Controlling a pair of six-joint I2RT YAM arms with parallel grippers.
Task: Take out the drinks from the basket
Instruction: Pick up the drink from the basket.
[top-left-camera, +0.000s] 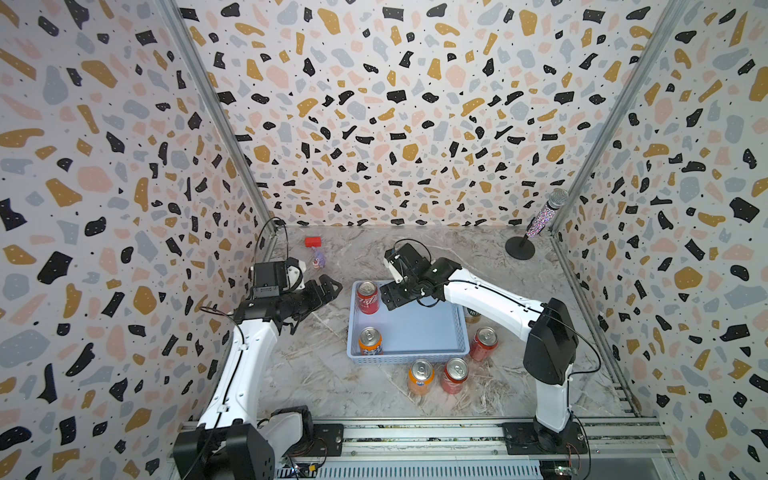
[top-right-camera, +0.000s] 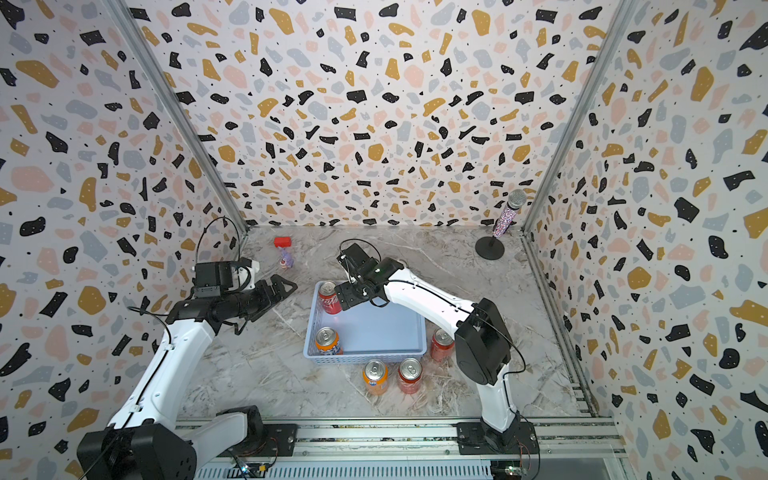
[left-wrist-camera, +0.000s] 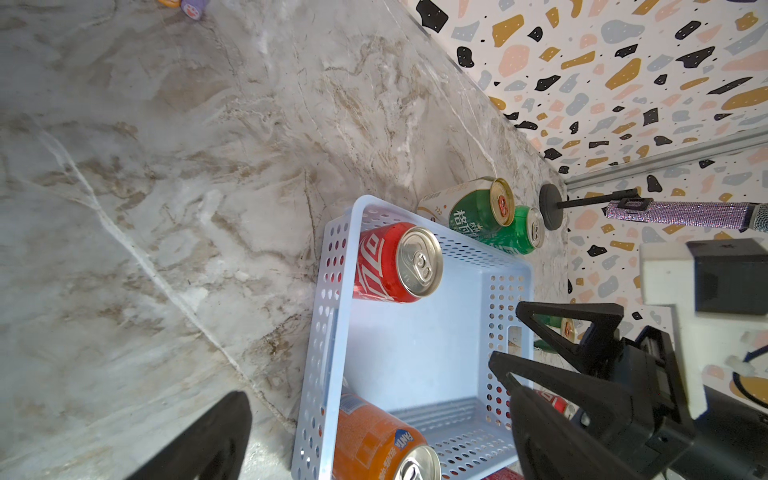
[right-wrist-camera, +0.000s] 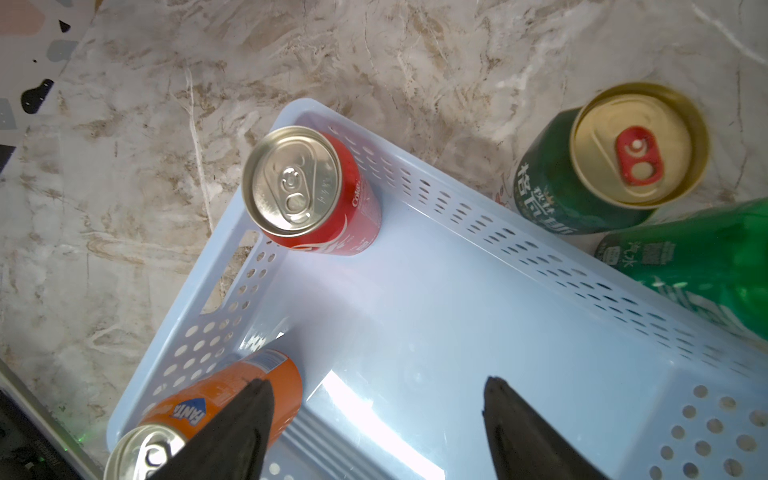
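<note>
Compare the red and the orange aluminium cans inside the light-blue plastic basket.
The red aluminium can has white script, the orange aluminium can a blue badge. The red can stands in the light-blue plastic basket's far corner, the orange can in its near corner. Both are upright, tops silver.

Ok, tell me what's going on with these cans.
Two arms are emptying the light-blue basket of drink cans. A red can and an orange can stand upright inside, at its left end. The right gripper hangs over the basket, open and empty; the left gripper hovers open beside it, holding nothing. Outside on the table stand a second orange can and a second red can in front, and a gold-topped green can behind.
</note>
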